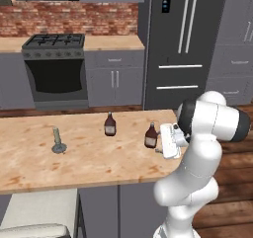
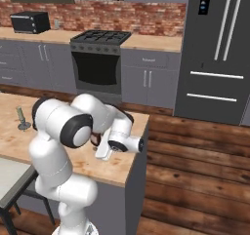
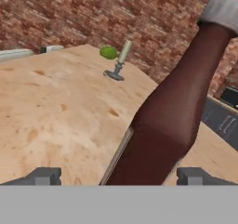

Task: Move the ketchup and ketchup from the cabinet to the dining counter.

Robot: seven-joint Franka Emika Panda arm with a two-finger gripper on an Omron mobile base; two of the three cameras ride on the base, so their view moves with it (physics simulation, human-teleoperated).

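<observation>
The white arm folds low over the near right end of the dining counter (image 1: 74, 158), its wrist bent so the gripper (image 1: 159, 142) reaches sideways at tabletop height toward the nearer ketchup bottle (image 1: 150, 136). In the hand view the two dark fingertips (image 3: 44, 175) stand wide apart on either side of that bottle (image 3: 172, 111), with clear gaps between them and the glass, so the claw is wide open and gripping nothing. The bottle stands upright on the counter just beside the gripper: dark red-brown, narrow neck, pale cap (grey-white up close) and a pale label edge on its side. The second ketchup bottle (image 1: 110, 124) stands upright farther along the counter, toward the slim grey-green stemmed piece (image 1: 58, 142), which sits well apart near the counter's left part.
</observation>
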